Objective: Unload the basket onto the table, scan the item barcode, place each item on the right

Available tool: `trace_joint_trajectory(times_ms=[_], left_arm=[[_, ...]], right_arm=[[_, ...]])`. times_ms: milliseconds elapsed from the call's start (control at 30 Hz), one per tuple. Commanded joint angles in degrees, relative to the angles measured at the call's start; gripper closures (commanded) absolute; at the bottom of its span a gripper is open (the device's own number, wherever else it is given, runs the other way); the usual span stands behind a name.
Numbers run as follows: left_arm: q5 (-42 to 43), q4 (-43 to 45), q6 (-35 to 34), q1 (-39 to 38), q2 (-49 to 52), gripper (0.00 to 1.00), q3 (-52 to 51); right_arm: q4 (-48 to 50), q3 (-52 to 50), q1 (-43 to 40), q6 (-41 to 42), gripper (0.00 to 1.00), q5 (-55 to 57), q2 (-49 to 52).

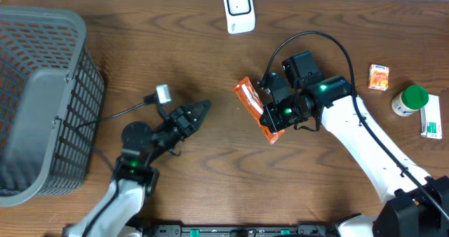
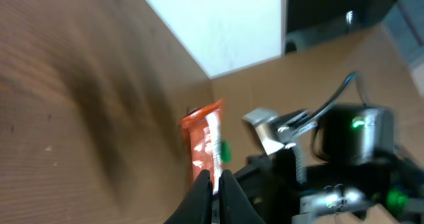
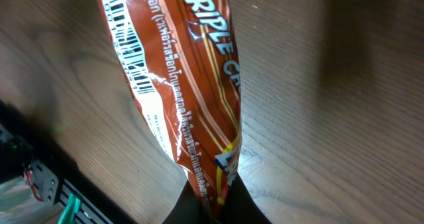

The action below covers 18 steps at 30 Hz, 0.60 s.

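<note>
I see right gripper [image 3: 213, 201] pinched across body of orange crinkly foil snack packet [image 1: 254, 107], near table centre. Light, floppy, slick, I judge; body hold keeps barcode [image 3: 127, 46] clear. Left gripper [image 1: 201, 111] closed, empty.

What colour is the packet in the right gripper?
Orange-red packet with white lettering and a white barcode strip; clearest in the right wrist view.

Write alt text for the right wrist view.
The right claw is shut across the body of an orange-brown snack packet, with the wooden table behind it. A black barcode runs along the packet's white edge, at the left of the frame.
</note>
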Motion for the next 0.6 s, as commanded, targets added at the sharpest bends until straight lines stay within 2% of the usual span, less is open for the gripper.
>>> trace_joint_trajectory(times_ms=[0,133,267,367,567], left_arm=[[7.1,7.5,1.9,-0.2,8.9,0.93,0.2],[9.6,20.4,3.9,-2.1,16.0,0.93,0.2],[11.1,30.4,4.1,-4.3,18.6,0.93,0.6],[11.1,31.5,5.6,-6.0,18.6,0.92,1.3],[10.3,26.4,8.9,-8.4,18.6,0.93,2.6]], right_arm=[[0.1,0.3,-0.2,0.8,0.99,-2.5,-0.6],[0.1,0.3,-0.2,1.0,0.99,-3.4,-0.6],[0.1,0.3,-0.2,1.0,0.99,-3.4,-0.6],[0.0,0.3,-0.2,1.0,0.99,-3.4,-0.6],[-0.2,0.3,-0.2,1.8,0.99,-3.6,-0.6]])
